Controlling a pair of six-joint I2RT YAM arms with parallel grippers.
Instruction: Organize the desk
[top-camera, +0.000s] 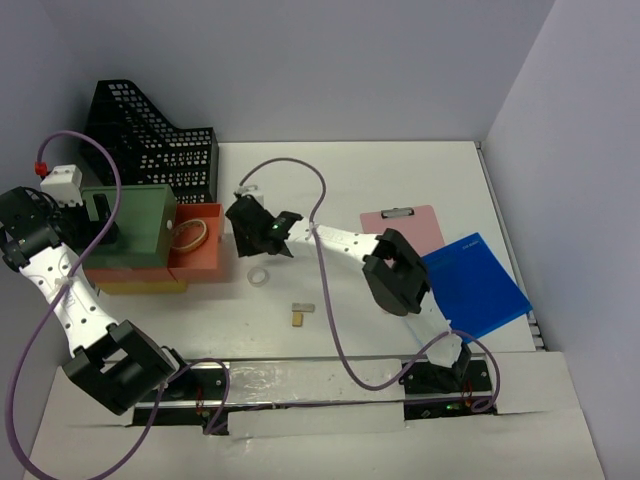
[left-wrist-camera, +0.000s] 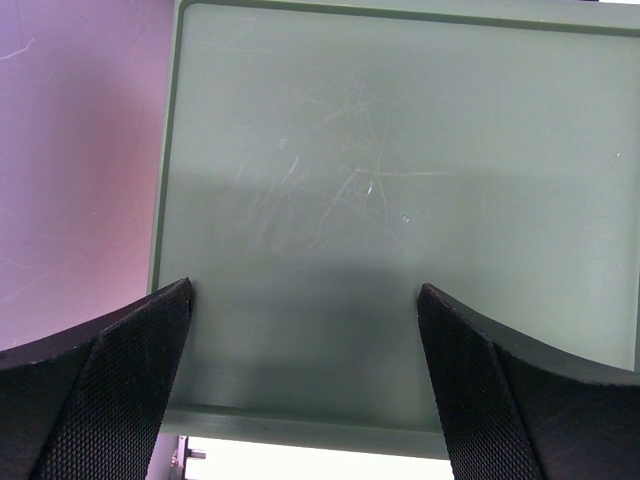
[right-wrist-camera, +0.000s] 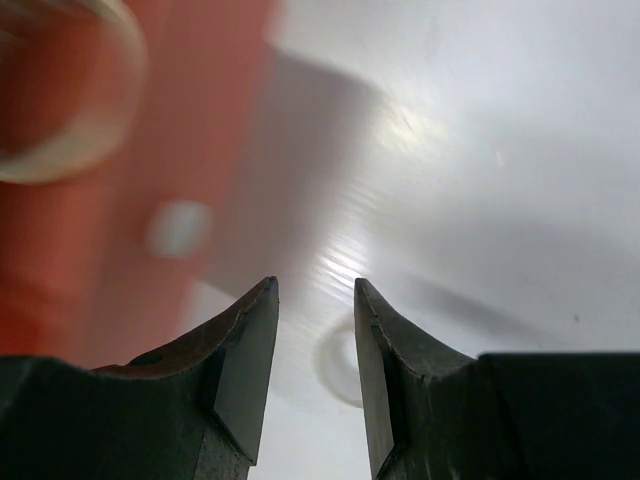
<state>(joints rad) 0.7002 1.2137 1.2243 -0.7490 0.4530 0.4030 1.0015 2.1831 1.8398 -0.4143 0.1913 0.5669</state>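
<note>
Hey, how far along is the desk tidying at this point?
Done: a tan band lies in the orange tray. In hand: nothing gripped; the left claw hangs open over the green tray, the right claw is open beside the white ring. Left: that ring, a small block, the pink clipboard and the blue folder lie loose on the desk.

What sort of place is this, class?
Probably a mock office workspace in a robot lab: a black mesh file rack and pink clipboard on the desk, robot arms at its edge.
</note>
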